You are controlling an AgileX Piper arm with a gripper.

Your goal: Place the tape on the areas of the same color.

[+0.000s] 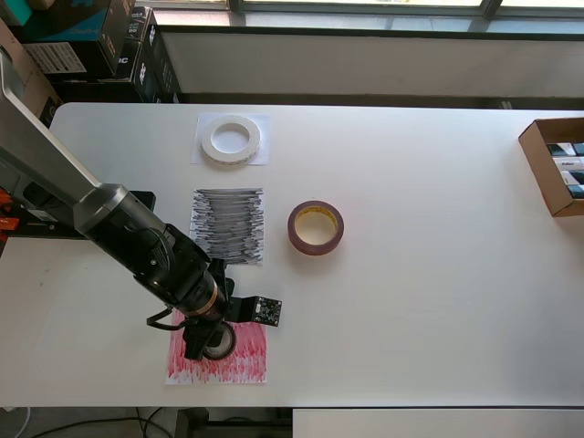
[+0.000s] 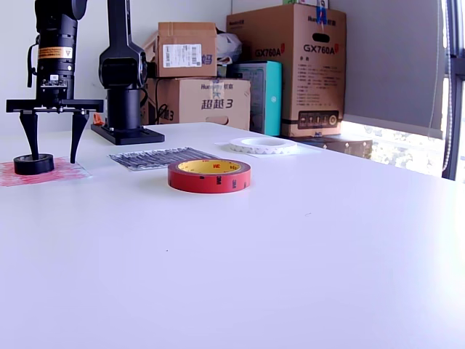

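The small black tape roll (image 1: 219, 342) (image 2: 33, 164) lies flat on the red-scribbled sheet (image 1: 248, 361) (image 2: 67, 171). My gripper (image 1: 206, 339) (image 2: 52, 149) hangs over it, open, one finger at the roll and the other standing clear of it. The dark-red roll (image 1: 316, 227) (image 2: 209, 176) with a yellowish core rests on the bare table, to the right of the black-scribbled sheet (image 1: 228, 224) (image 2: 156, 157) in the overhead view. On the plain white sheet (image 1: 261, 152) lies the white ring (image 1: 231, 140) (image 2: 263, 145).
An open cardboard box (image 1: 550, 166) sits at the overhead view's right table edge. The arm's base (image 2: 127, 133) stands at the table's far side in the exterior view, with stacked cartons (image 2: 287, 69) behind it. Dark boxes (image 1: 109, 46) stand beyond the overhead view's top-left corner.
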